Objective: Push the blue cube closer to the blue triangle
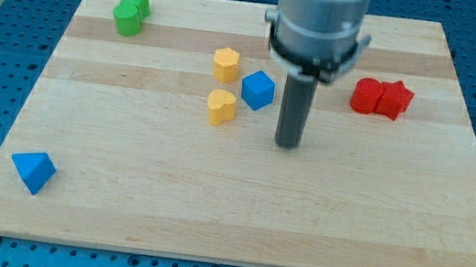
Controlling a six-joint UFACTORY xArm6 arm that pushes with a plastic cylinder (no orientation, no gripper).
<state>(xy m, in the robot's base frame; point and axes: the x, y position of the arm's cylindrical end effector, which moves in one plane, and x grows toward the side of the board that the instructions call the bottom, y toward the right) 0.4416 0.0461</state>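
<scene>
Tip (288, 144) of the rod stands on the board just to the view's right of the blue cube (258, 90) and a little lower, near it but, as far as I can tell, not touching. There is no claw on this arm to open or close, only the bare rod, which holds nothing.

In the one camera view, the blue cube sits a little above the middle of the wooden board (236, 216). The blue triangle (33, 170) lies far off at the view's lower left, close to the board's left and bottom edges. So the cube must travel down and to the left, and my tip is on the right-hand side of it, which is roughly the side to push from; I judge it should first come up a little toward the view's top so that the push runs through the cube toward the triangle.

Two yellow blocks crowd the cube's left: the upper yellow block (226, 63) and the lower yellow block (221, 106), the lower one just beside the cube and in the likely path. Beyond them the board is open all the way to the triangle. The green blocks (130, 12) at upper left and the red blocks (382, 97) at right are well apart from this line.
</scene>
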